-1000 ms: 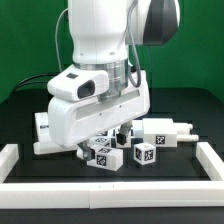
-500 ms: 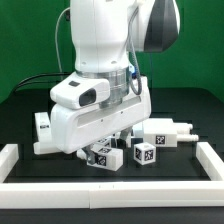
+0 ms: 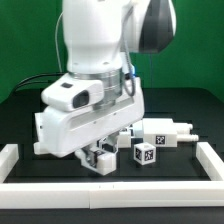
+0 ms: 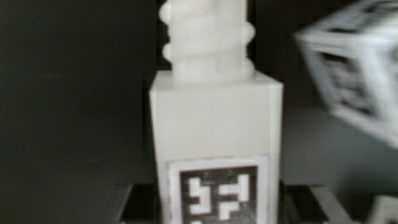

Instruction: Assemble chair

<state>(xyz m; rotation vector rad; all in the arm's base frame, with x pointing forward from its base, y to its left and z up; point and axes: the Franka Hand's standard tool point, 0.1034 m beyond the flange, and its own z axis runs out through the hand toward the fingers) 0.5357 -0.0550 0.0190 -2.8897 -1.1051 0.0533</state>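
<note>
The end effector (image 3: 99,160) is being shifted toward the exterior view's left, over a tagged white chair piece (image 4: 214,120). It is gripping the piece.

this is looking like a robotics lab: a white rail (image 3: 110,188) is edging a black counter (image 3: 188,108) before a green backdrop (image 3: 25,40)

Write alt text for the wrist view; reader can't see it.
Close-up of a white blocky chair piece filling the middle of the frame, with a knobbly peg at one end and a black-and-white tag at the other, against black. A second tagged white piece, blurred, shows at the frame edge.
</note>
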